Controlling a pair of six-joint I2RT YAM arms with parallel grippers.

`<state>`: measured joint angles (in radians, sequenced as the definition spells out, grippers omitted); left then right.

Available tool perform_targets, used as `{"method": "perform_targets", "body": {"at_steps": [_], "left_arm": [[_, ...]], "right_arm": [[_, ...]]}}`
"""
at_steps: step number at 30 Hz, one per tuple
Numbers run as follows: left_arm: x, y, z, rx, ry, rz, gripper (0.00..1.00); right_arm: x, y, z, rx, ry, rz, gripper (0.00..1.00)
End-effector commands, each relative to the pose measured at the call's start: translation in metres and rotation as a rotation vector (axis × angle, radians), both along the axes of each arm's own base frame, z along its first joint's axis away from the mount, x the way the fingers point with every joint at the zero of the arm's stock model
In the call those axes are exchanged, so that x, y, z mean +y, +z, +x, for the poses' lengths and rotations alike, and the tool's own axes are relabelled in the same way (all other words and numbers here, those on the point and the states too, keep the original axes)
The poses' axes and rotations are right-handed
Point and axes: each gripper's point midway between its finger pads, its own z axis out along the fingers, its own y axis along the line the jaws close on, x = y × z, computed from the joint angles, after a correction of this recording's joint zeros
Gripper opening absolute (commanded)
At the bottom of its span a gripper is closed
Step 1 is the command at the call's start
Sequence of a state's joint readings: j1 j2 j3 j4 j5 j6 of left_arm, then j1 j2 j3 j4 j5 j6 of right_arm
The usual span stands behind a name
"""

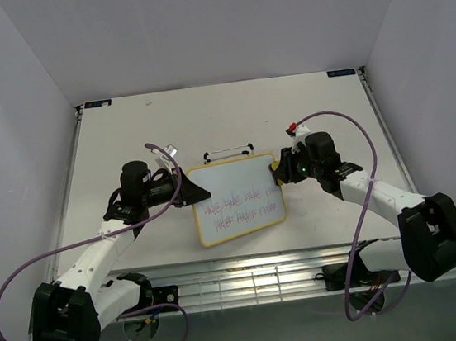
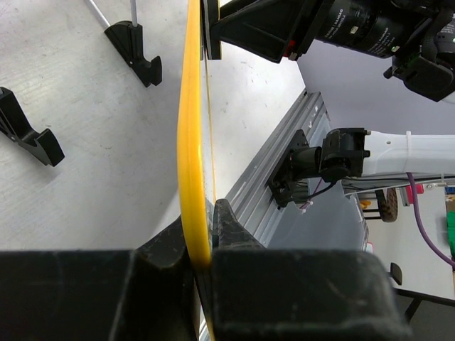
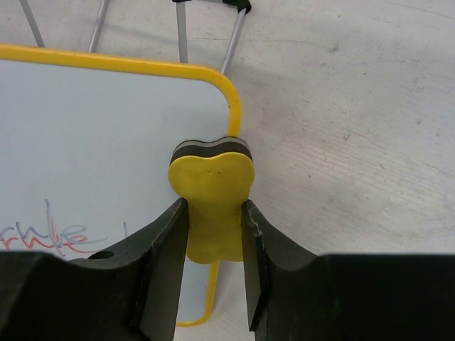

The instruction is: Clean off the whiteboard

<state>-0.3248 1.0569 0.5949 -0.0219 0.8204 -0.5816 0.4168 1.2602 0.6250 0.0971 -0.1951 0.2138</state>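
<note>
Whiteboard [image 1: 238, 202]: I see it mid-table [image 1: 115, 134], between my two arms, with pink-red writing across its middle.
Left gripper [image 2: 201, 238]: fingers clamped on the board's yellow left edge.
Right gripper [image 3: 213, 238]: closed tight on the yellow eraser [image 3: 212, 188], which lies over the right edge, just below the rounded corner.
Wire stand [image 1: 228, 150]: just beyond the board's far edge.
Room: table surface shows beyond the stand and on both sides.

A yellow-framed white rectangular whiteboard [image 1: 229, 179] bears pink-red handwriting [image 1: 242, 205]; the heart-shaped foam eraser [image 3: 212, 188] is yellow over a black layer.
</note>
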Motion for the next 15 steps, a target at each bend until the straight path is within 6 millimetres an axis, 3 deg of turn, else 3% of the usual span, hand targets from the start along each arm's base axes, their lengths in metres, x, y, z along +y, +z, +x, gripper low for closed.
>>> {"method": "perform_targets", "body": {"at_steps": [1,11,15], "left_arm": [[-0.019,0.057,-0.03,-0.215,-0.239,-0.132,0.0],[-0.02,0.057,-0.032,-0.212,-0.243,-0.133,0.0],[-0.02,0.056,-0.031,-0.211,-0.235,-0.131,0.0]], "right_arm": [[0.021,0.019,0.002,0.0,0.094,0.048,0.08],[0.027,0.049,0.04,-0.086,0.057,0.023,0.08],[0.04,0.049,0.028,-0.088,0.114,0.04,0.08]]}}
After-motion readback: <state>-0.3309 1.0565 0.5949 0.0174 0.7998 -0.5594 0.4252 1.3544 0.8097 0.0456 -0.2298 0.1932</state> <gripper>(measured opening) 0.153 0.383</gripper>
